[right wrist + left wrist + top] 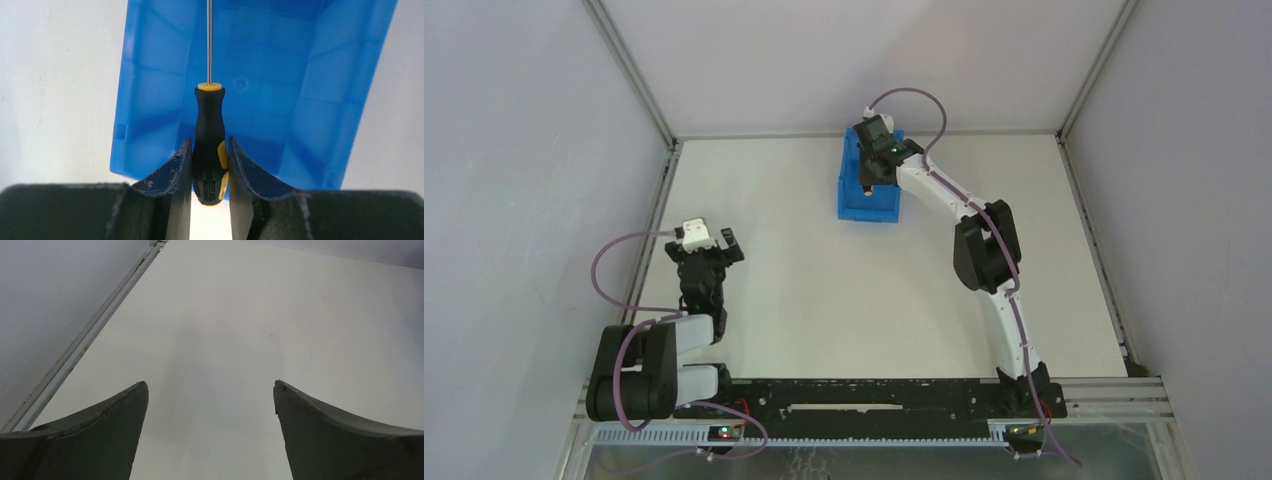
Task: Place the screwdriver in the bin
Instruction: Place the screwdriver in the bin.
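White table, matte surface. Left gripper hovers near the table's left edge, fingers spread, nothing between them. Right gripper pinches the screwdriver by its black-and-yellow handle, and the shaft extends over the blue bin interior.

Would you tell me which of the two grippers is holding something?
The right gripper, clamped on the screwdriver by its handle above the bin; the left gripper stands open and empty over the table.
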### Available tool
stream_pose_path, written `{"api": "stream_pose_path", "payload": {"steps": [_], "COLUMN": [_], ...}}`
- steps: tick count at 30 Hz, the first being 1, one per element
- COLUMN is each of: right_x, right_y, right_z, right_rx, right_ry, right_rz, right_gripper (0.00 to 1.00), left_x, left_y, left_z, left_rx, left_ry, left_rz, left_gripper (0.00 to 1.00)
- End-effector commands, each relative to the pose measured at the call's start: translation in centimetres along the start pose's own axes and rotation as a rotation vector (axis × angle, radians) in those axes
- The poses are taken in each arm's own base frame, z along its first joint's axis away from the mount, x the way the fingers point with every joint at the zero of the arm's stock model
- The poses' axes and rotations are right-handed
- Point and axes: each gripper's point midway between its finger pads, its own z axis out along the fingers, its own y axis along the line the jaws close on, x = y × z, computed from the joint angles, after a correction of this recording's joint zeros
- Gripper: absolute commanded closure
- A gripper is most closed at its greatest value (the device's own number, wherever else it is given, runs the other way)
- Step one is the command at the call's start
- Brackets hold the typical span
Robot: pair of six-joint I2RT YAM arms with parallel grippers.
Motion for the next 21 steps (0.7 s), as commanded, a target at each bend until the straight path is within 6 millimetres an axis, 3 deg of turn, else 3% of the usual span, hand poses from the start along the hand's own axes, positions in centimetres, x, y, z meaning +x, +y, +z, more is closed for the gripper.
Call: {"api": "stream_pose_path", "payload": {"steps": [1,16,21], "right_x": [-0.9,2.8,3.1], "right_y": [0.5,-0.8,-0.8], "right_z": [1.3,5.4,5.8], "right_rx": [-0.020,-0.004,-0.011], "right_ry": [-0.041,0.052,0.061], "right_rz": [0.007,0.005,0.003], "right_gripper": [0.89,0.82,0.72], "left_x": [-2.3,-2.3,-2.3], "left_y": [0.2,0.2,0.2], "left_z": [0.7,0.7,0.7], "left_rx": [-0.015,-0.015,-0.014], "left_ry": [-0.068,-0.068,-0.068], "left_rz": [0.004,0.004,0.004], "left_gripper": [0.00,0.00,0.00]}}
